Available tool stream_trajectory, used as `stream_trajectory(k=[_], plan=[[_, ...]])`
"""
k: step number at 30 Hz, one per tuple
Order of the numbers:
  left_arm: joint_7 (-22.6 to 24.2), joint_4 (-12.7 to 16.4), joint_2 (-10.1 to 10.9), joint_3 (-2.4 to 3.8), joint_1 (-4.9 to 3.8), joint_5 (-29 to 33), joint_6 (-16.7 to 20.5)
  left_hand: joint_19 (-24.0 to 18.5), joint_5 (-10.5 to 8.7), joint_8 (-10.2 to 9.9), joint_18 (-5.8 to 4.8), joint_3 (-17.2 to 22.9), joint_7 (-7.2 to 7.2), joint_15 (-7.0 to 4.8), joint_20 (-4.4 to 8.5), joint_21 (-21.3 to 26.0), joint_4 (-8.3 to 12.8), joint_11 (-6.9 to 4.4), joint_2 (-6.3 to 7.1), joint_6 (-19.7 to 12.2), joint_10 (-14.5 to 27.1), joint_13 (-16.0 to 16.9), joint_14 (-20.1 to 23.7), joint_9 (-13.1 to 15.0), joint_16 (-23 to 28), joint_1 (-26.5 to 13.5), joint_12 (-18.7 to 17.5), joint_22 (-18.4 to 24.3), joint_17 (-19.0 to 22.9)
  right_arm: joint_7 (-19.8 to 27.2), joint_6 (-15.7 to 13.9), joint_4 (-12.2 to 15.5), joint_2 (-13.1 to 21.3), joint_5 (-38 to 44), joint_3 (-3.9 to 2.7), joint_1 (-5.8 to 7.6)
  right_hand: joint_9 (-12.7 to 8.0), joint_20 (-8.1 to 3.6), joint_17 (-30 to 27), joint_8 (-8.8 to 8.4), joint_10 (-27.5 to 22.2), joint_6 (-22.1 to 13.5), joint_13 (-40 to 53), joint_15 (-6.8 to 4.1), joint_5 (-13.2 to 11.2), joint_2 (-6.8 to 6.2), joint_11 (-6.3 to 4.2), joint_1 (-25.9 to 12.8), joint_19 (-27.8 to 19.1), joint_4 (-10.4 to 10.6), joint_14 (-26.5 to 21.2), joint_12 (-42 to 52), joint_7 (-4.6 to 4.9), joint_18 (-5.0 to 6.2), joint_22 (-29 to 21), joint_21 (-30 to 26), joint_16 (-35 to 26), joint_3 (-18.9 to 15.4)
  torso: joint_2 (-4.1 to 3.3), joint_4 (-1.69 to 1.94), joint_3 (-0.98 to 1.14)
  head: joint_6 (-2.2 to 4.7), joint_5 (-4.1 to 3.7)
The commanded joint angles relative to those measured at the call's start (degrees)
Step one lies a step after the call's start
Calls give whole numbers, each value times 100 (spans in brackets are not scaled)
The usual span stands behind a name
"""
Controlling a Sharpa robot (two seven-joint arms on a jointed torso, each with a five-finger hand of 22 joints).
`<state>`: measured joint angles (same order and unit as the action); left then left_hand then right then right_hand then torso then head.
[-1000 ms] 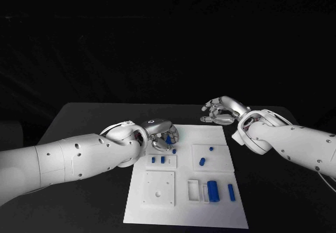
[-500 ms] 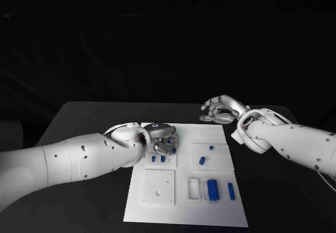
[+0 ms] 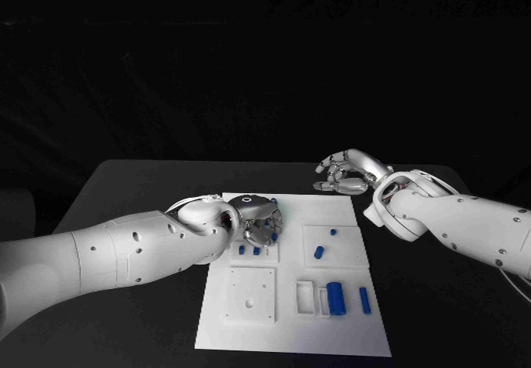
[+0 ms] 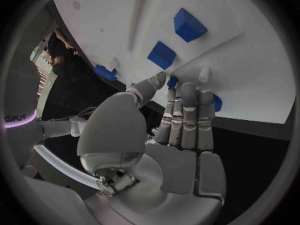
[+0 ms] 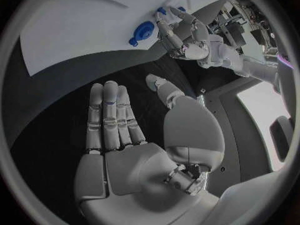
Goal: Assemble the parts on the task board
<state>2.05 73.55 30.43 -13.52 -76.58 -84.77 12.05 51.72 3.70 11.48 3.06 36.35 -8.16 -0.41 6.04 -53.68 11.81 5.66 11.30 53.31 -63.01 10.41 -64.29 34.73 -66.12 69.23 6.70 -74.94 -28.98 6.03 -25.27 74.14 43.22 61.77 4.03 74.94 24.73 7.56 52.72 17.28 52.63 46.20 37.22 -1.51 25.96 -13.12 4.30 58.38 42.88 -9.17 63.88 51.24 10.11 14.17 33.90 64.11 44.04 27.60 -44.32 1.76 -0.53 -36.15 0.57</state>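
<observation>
The white task board (image 3: 293,330) lies in the middle of the table. My left hand (image 3: 257,218) is over its far left section, fingers pointing down at the plate. In the left wrist view my left hand (image 4: 178,115) has thumb and fingertips drawn together on a small blue part (image 4: 173,81) held against the board (image 4: 206,15), next to a white peg (image 4: 203,75). Two short blue parts (image 3: 249,250) stand just nearer than this hand. My right hand (image 3: 348,172) hovers over the black table off the board's far right corner, fingers apart, holding nothing.
More blue parts lie on the board's right half: a small one (image 3: 334,232), a slanted one (image 3: 318,254), a thick cylinder (image 3: 336,300) and a thin bar (image 3: 365,301). A white square plate with a hole (image 3: 251,297) and a white frame (image 3: 305,299) sit at the near side.
My left hand has turned a little over the board, and blue still shows at its fingers. The right hand has barely moved.
</observation>
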Motion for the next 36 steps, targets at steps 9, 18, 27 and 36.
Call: stream_trajectory(k=[9,18,27,36], plan=[[-77,-71,-41,-12,31,-115,-141,43,-33,-3,397,14,-39,-7,5,-41,-94,38,-203,-28,-79,-51,-60,-48,-39,4,-20,-66,-10,56,48,10,-8,9,-1,-2,-6,26,8,20,-38,6,-9,11,32,37,-5,-8,3,3,37,38,38,83,8,-23,-29,8,2,5,1,-4,-6],[-73,-104,-52,-12,31,-146,-191,40,366,37,401,133,-25,-25,16,-50,17,20,-462,13,-241,-108,-69,-112,-49,149,-39,-81,-9,55,53,9,-10,9,-1,-2,-6,27,9,21,-39,7,-12,11,32,37,-5,-11,3,6,37,40,38,83,10,-25,-29,7,1,4,1,-11,-6],[-55,-104,-69,-12,31,-239,-198,48,328,56,393,185,-19,-35,22,-58,65,9,-415,33,-302,-132,-78,-141,-56,165,-48,-86,-9,54,56,10,-10,9,-1,-2,-6,27,9,22,-40,8,-14,11,32,37,-6,-10,3,6,37,41,37,83,12,-26,-30,7,3,5,3,-15,-11],[-79,-153,-119,-13,58,-695,-91,60,298,73,384,156,-17,-46,33,-72,115,-3,-279,42,-338,-161,-87,-173,-62,122,-70,-91,-8,53,58,22,-6,9,-1,-2,-6,27,10,23,-41,10,-17,12,32,36,-6,-10,2,5,37,43,37,83,13,-27,-31,7,2,4,2,-21,-17]])
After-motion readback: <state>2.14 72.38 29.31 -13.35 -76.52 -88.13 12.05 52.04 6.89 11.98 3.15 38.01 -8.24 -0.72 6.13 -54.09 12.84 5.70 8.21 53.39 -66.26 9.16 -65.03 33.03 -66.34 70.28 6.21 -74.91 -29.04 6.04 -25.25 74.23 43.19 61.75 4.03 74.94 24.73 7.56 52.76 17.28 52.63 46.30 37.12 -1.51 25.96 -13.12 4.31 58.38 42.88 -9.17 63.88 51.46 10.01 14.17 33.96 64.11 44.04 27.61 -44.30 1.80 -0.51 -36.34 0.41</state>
